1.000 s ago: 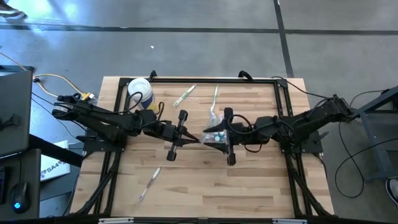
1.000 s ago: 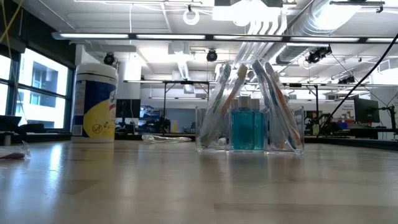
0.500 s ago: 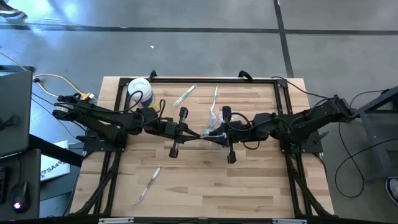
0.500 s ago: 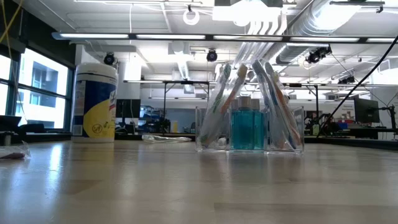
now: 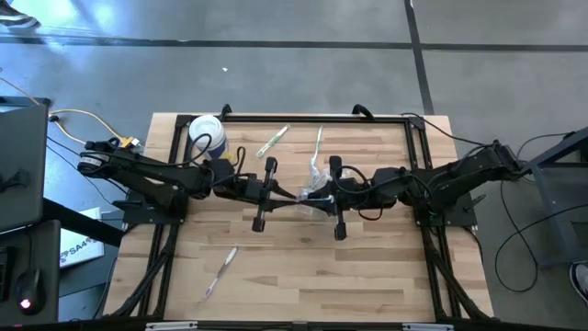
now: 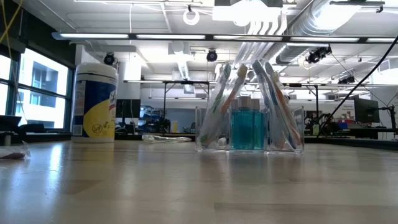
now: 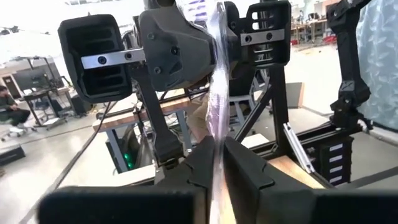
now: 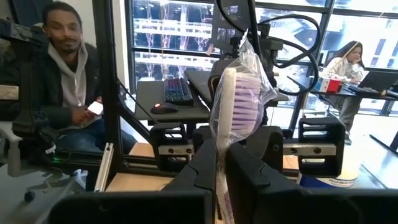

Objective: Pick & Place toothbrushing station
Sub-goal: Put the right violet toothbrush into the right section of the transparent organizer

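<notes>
Two dark robot arms met over the middle of the light wooden table (image 5: 367, 267). The left gripper (image 5: 289, 196) came in from the left. The right gripper (image 5: 314, 197) came in from the right. Their tips were just beside each other.

Between them was a toothbrush with purple bristles inside a crinkly clear plastic wrapper (image 8: 239, 93). In the right wrist view, the right gripper (image 8: 219, 155) had its two fingers pressed close on the handle of this wrapped toothbrush, and the brush end stood up above them. In the left wrist view, the left gripper (image 7: 217, 149) had its fingers just opening on the thin edge of the clear wrapper (image 7: 217, 93). So only the right gripper was squeezed tight on the wrapped toothbrush (image 5: 317, 182), and the left one was letting go.

The toothbrushing station (image 6: 298, 130), a small boxy holder of clear plastic, stood on the table (image 6: 186, 186) in the low view. A blue-green bottle (image 6: 249, 129) sat in its middle. Toothbrushes leaned up out of it on both sides. From above I could not tell it apart from the things under the grippers.

A tall white round tub with a yellow label (image 6: 94, 102) stood well apart from the station. From above the tub (image 5: 207, 136) was near the far left corner.

Three loose toothbrushes lay flat on the wood: two near the far edge (image 5: 273, 141) (image 5: 319, 142) and one near the front (image 5: 220, 269).

A person in a grey hoodie (image 8: 62, 74) sat beyond the table.
</notes>
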You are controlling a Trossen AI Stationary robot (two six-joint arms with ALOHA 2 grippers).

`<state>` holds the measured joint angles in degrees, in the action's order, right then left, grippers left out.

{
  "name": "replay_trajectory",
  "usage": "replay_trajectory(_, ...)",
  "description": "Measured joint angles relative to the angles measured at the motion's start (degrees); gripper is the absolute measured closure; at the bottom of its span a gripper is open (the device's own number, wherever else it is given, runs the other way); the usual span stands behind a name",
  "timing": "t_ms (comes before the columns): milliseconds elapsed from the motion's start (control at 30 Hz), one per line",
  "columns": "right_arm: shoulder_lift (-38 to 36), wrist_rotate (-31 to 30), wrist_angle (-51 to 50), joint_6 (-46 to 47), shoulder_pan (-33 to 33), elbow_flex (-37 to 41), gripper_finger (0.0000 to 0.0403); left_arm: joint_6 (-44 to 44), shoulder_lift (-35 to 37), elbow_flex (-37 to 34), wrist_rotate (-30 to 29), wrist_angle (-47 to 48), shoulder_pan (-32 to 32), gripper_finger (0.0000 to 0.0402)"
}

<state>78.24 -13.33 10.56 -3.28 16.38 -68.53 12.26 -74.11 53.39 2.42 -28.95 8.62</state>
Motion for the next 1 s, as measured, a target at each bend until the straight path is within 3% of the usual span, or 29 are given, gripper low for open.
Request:
replay_trajectory(200,-0.5,-1.1,-2.0,-0.4,0.5,0.0,0.0395,-0.5,0.0,0.0,0.0,-0.5,0.0,0.0287)
replay_trajectory(500,-7.3,-15.1,-13.5,2.4,6.0,0.0,0.0395,-5.1,0.0,0.0,-0.4,3.1,0.0,0.0158)
replay_trajectory(800,-14.4,-28.9,-34.8,25.2,10.7,0.1,0.0395,-5.3,0.0,0.0,-6.8,13.4,0.0,0.0139)
replay_trajectory(1000,-20.7,-36.3,-35.2,29.9,14.4,7.6,0.0395,-5.5,0.0,0.0,-9.1,18.3,0.0,0.0139)
